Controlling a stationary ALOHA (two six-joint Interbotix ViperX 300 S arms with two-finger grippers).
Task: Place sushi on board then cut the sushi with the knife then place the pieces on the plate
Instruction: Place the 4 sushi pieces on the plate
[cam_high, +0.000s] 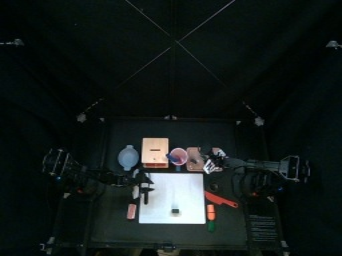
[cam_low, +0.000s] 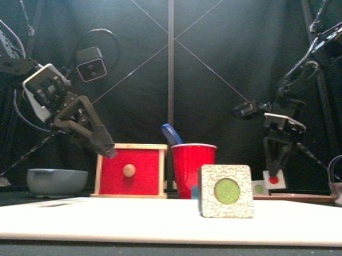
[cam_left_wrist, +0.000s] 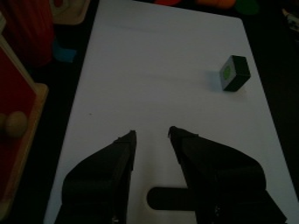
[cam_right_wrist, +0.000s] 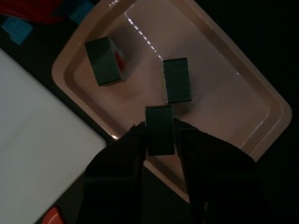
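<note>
The white cutting board (cam_high: 174, 190) fills the top view's lower centre. The pink tray (cam_right_wrist: 233, 87) holds two sushi pieces (cam_right_wrist: 105, 59). The right pincer (cam_right_wrist: 160, 133) grips a third piece (cam_right_wrist: 159, 114) above the tray. The left pincer (cam_left_wrist: 152, 133) hangs open over the board, with a lone sushi piece (cam_left_wrist: 235, 73) at upper right of its view.

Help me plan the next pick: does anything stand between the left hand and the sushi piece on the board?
Nothing visible does. Only bare white board lies between the open left hand and the sushi piece. The right hand, gripping a second piece, is over the pink tray.
</note>
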